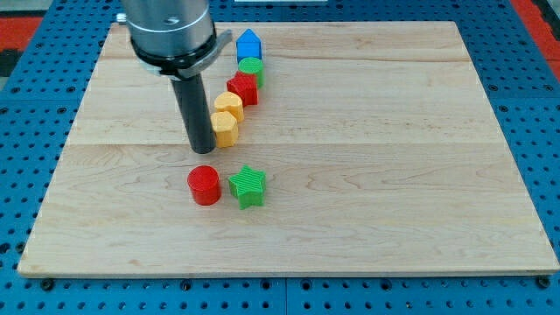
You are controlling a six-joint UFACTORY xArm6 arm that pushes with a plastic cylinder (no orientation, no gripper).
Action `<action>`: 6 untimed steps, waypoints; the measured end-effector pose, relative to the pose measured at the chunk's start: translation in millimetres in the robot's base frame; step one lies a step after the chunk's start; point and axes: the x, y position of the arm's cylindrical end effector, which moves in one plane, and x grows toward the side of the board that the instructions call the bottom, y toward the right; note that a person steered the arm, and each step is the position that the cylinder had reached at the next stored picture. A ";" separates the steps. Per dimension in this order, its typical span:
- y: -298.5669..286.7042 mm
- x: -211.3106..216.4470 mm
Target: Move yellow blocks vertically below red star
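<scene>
The front edge of a pale wooden board (pixel 289 262), nearest the camera, spans almost the whole frame above a blue surface (pixel 26 157) that borders it on every side. Over the board's upper left hangs the arm's grey cylindrical housing (pixel 171 31), from which a straight dark rod (pixel 194 109) drops to the wood; there are no jaws to open or close. My tip (pixel 202 150) rests on the board just to the view's left of the lower yellow block (pixel 226 130), touching it or very nearly. A chain of blocks runs diagonally from there toward the view's top: a second yellow block (pixel 229 104) pressed against the first, then the red star (pixel 243 88), then a green block (pixel 250 68), then a blue block (pixel 248 44) with a peaked top. Both yellow blocks lie below and slightly left of the red star. Nearer the bottom, apart from the chain, a red cylinder (pixel 204 185) and a green star (pixel 247 185) sit side by side.
</scene>
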 end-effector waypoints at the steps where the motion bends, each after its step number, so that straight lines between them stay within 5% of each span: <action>1: 10.5 3.5; 2: -66.5 21.1; 3: -86.2 -31.1; 4: -68.8 -64.5; 6: 7.0 -59.5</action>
